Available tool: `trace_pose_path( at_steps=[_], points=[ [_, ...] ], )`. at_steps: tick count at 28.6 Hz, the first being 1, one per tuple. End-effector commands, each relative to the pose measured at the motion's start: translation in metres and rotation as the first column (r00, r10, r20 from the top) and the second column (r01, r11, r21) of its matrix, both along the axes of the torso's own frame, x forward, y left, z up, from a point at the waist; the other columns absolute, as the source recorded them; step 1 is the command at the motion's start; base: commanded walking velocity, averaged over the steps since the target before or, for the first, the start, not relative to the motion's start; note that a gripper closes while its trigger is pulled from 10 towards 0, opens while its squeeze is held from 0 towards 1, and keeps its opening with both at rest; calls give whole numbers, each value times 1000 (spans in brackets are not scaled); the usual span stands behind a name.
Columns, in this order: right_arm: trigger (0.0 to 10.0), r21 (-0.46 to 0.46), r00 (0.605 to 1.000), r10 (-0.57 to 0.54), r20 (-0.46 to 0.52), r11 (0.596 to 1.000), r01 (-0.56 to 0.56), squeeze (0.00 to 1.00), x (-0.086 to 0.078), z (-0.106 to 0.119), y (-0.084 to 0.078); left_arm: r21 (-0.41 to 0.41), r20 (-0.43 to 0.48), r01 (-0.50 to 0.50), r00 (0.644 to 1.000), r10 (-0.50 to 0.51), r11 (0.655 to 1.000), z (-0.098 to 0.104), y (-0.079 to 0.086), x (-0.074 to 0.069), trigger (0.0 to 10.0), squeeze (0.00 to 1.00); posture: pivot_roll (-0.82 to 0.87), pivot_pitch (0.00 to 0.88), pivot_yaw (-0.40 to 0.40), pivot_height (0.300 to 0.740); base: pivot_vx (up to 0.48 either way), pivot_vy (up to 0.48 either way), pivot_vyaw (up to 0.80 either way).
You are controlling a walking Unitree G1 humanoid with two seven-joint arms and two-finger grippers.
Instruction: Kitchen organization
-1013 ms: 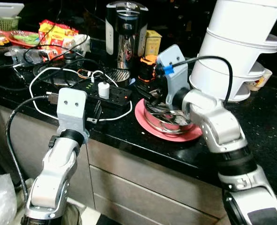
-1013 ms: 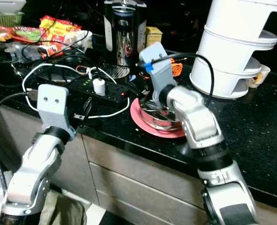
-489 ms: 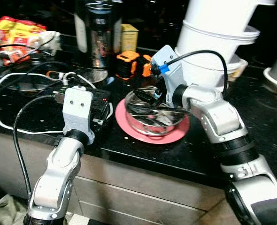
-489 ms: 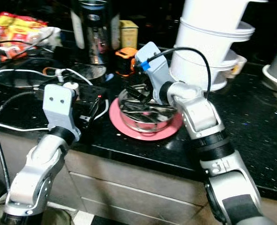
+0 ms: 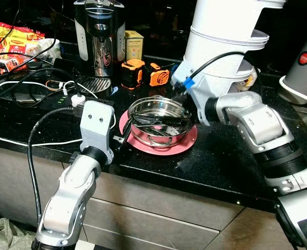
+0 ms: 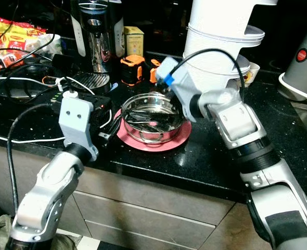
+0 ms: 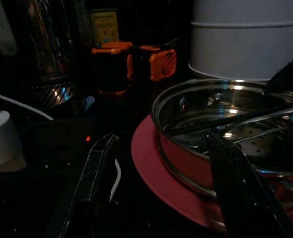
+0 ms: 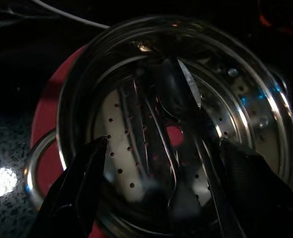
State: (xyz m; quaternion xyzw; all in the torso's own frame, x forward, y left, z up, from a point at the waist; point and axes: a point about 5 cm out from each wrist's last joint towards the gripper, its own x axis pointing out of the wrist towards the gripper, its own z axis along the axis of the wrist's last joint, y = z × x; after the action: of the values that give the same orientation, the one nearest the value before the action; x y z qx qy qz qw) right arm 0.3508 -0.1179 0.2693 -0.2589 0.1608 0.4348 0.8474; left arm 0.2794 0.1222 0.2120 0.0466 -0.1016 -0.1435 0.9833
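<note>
A: Status on the kitchen tidy?

B: Early, I'd say. I've got the right gripper [image 8: 159, 163] hovering over the steel strainer bowl [image 6: 152, 117], jaws spread wide, pinching nothing. The utensils [image 8: 179, 106] lie loose in the bowl, none lifted out yet.

A: And the left?

B: The left gripper [image 7: 159, 183] hovers at the table [image 5: 231, 161] edge, just beside the pink plate [image 5: 187, 139], jaws spread too, empty. Bowl sits on that plate, middle of the table.

A: What's left to do?

B: Most of it, by my guess. Clutter all around: power strip [image 5: 73, 101] with white cables [image 5: 18, 86], orange gadgets [image 5: 143, 73], snack packets [image 5: 13, 39], a coffee maker [image 5: 99, 31], a white stack of storage bins.

A: Materials?

B: Bowl is round, shiny steel, perforated floor, thin rim, a ring handle on its side. Utensils are long, flat, polished metal, crossing each other, so slippery to pinch, I reckon. Plate is flat, matte pink. Table is glossy black speckled stone. Storage bins are smooth white plastic, tiered.
</note>
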Motion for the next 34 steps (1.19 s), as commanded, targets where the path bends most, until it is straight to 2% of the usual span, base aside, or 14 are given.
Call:
trace_pose_path(
  at_steps=[1, 4, 6, 11, 15, 16, 18, 19, 20, 21, 22, 34],
  points=[
    [10000, -15, 999, 15, -41, 1000, -15, 0, -3, -3, 5, 12, -12, 24, 1000, -24, 1000, -3, -3, -3, 10000, 0, 39, 0, -108, 740, 0, 0, 0],
    [10000, 8, 995, 10, -100, 1000, -9, 0, -5, -8, 13, 33, -16, 27, 1000, -27, 999, -5, -4, -4, 10000, 0, 40, 0, -110, 740, 0, 0, 0],
    [10000, 30, 992, -41, -120, 999, 45, 0, 2, -9, 17, 33, -18, 35, 999, -35, 999, -6, -7, -4, 10000, 0, 37, 0, -112, 740, 0, 0, 0],
    [10000, 46, 982, -125, -142, 990, 133, 0, 10, -8, 15, 30, -21, 41, 999, -41, 999, -6, -9, -3, 10000, 0, 34, 0, -119, 740, 0, 0, 0],
    [10000, 17, 972, -173, -156, 984, 178, 0, 13, -11, 14, 29, -21, 38, 999, -37, 999, -7, -10, -1, 10000, 0, 30, 0, -125, 740, 0, 0, 0],
    [9451, -10, 971, -190, -147, 982, 191, 0, 14, -13, 12, 28, -21, 38, 999, -37, 999, -7, -10, -1, 10000, 0, 29, 0, -126, 740, 0, 0, 0],
    [9451, -24, 970, -198, -141, 980, 196, 0, 14, -14, 12, 27, -21, 38, 999, -37, 999, -7, -10, -1, 10000, 0, 29, 0, -126, 740, 0, 0, 0],
    [4941, -38, 969, -207, -134, 978, 203, 0, 15, -15, 10, 27, -22, 38, 999, -37, 999, -7, -11, -2, 10000, 0, 29, 0, -126, 740, 0, 0, 0],
    [4706, -45, 968, -215, -130, 977, 211, 0, 16, -16, 9, 26, -22, 38, 999, -38, 999, -7, -11, -2, 10000, 0, 29, 0, -129, 740, 0, 0, 0],
    [3529, -51, 967, -222, -126, 975, 217, 0, 17, -16, 8, 25, -22, 39, 999, -38, 999, -7, -11, -2, 10000, 0, 30, 0, -130, 740, 0, 0, 0],
    [0, -54, 966, -227, -123, 974, 222, 0, 17, -16, 8, 25, -22, 39, 999, -38, 999, -7, -11, -2, 10000, 0, 30, 0, -130, 740, 0, 0, 0],
    [0, -13, 963, -241, -120, 970, 241, 0, 19, -11, 10, 24, -21, 37, 999, -36, 999, -7, -11, -3, 10000, 0, 31, 0, -129, 740, 0, 0, 0]
  ],
)
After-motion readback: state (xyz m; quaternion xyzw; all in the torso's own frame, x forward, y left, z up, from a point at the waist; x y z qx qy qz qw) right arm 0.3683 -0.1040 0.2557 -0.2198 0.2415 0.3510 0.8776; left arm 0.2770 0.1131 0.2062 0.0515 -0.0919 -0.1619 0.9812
